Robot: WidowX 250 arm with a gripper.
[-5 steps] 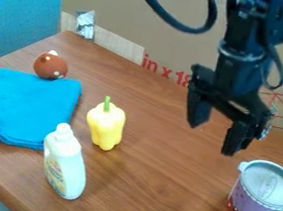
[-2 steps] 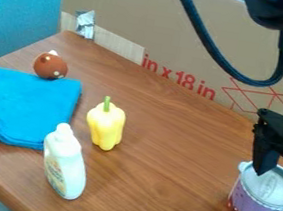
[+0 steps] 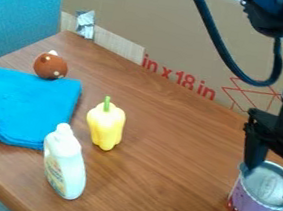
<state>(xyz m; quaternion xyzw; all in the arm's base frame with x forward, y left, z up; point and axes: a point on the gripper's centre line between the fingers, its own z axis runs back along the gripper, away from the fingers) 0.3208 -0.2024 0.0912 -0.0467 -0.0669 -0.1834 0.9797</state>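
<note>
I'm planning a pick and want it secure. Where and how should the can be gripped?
Probably from above, by opposite sides just below the rim. The can is round and stands upright, and the open gripper already points down at its top, fingers spread about rim-wide.

I moved my gripper (image 3: 270, 183) from right of the middle down to the lower right, over the can (image 3: 254, 206). It went right first, then a little back left. Now its open fingers are by the left and right of the can's top. The dark cable (image 3: 253, 81) swung right and down too.
</note>
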